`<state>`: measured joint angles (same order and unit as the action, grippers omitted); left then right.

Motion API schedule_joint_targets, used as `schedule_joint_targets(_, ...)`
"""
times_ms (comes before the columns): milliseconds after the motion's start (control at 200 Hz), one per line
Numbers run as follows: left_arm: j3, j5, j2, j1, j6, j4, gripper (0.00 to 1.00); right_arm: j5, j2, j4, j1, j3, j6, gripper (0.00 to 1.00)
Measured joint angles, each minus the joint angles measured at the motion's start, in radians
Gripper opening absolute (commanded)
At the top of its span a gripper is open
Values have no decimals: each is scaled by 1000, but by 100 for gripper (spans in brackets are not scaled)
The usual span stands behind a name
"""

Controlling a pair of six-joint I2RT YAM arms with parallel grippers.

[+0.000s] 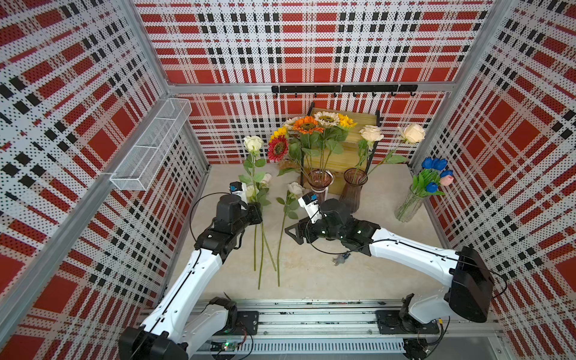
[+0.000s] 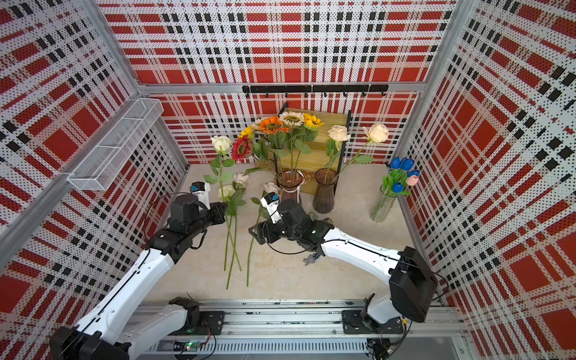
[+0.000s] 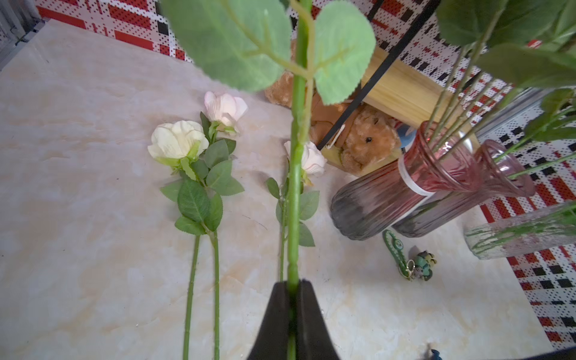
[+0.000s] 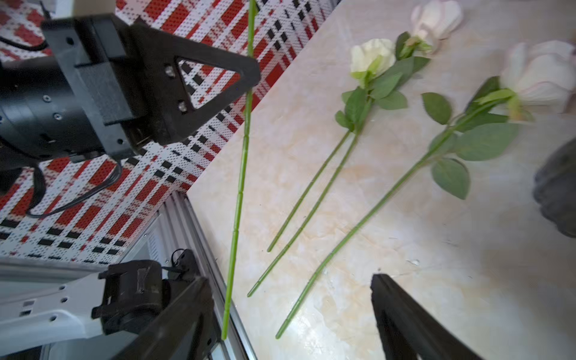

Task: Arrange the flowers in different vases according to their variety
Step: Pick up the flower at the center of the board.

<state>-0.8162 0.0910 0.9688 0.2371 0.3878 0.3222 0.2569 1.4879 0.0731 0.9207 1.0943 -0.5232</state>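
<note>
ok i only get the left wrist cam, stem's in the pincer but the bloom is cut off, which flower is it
observer: a cream rose, held upright by the left pincer.
operator: and the right pincer, can't see it at all
observer: the right pincer is open and empty, next to the stem of the rose lying apart from the other two on the table.
operator: any roses in a vase yet
observer: two roses stand in the brown vase; the pink vase holds other flowers.
</note>
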Motion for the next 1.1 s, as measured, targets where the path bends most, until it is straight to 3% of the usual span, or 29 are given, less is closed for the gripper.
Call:
schedule_joint_targets(376,59,57,-120,42,23,-3,0,163,160,-134,8,140,-40,74)
schedule_joint_targets(792,89,61,-157,46,62,-18,0,207,297,-162,8,238,-52,62)
schedule_joint_targets(962,96,63,-176,46,70,-24,0,219,355,-160,8,303,-51,50)
schedule_joint_targets(1102,107,60,-193,46,77,-31,0,235,391,-155,8,348,-52,26)
